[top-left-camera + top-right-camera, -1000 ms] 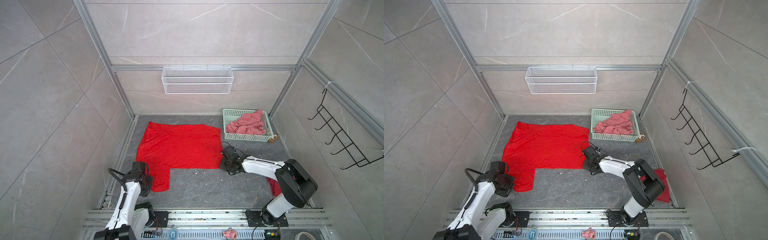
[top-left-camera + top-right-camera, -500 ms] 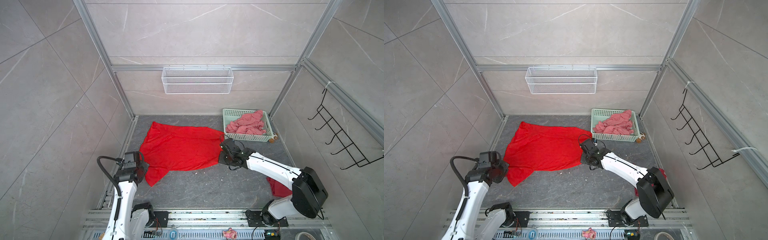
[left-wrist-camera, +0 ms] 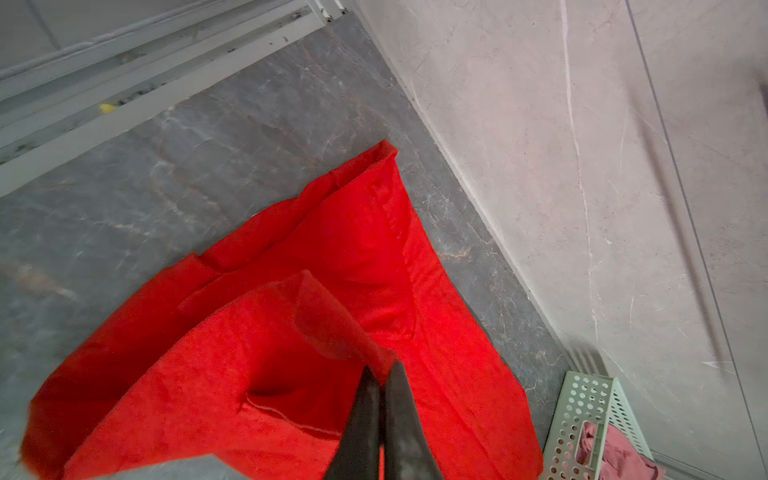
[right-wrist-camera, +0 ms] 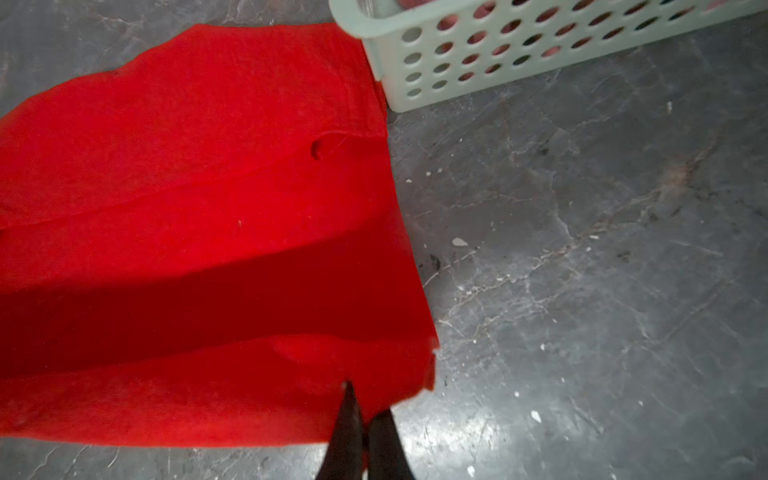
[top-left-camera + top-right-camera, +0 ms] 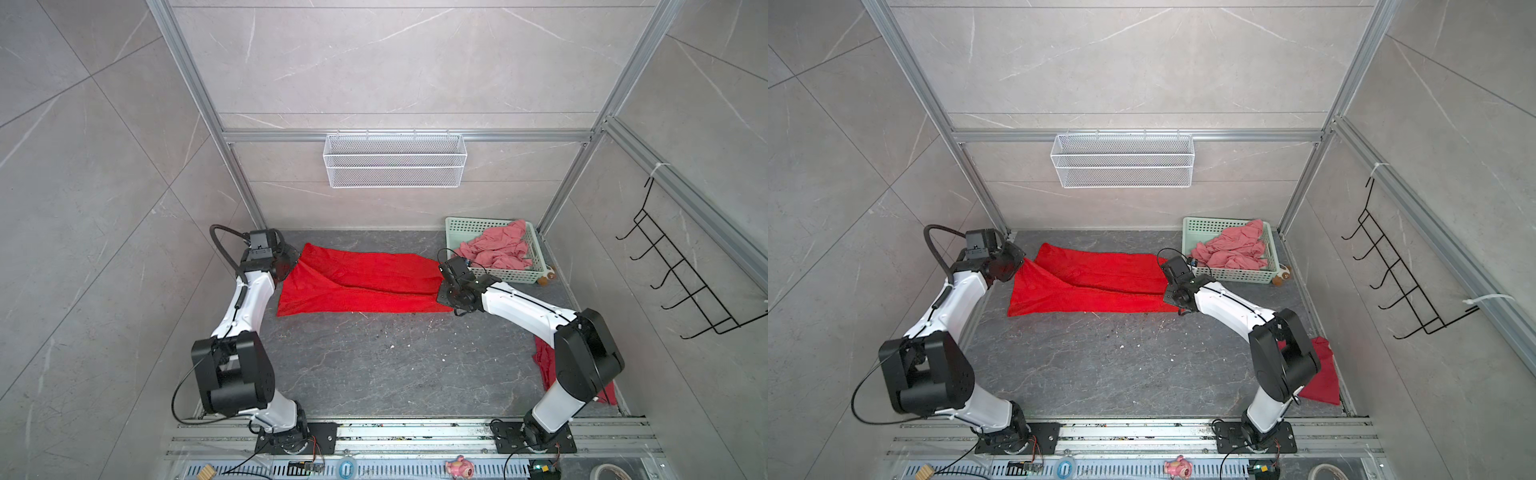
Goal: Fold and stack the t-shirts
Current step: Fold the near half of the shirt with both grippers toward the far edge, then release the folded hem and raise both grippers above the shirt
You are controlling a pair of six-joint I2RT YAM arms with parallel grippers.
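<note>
Lying at the back of the floor [image 5: 374, 374] in both top views, the red t-shirt [image 5: 365, 286] stretches crosswise, the green basket [image 5: 453, 226] just beside it; the right arm [image 5: 1233, 309] half hides a crimson t-shirt [image 5: 1323, 382]. Left wrist view: the left gripper [image 3: 380, 376] pinches a lifted fold. Right wrist view: the right gripper [image 4: 365, 401] clamps the hem.

I can't make out any text, label, brand, number or sign in any of my views.
</note>
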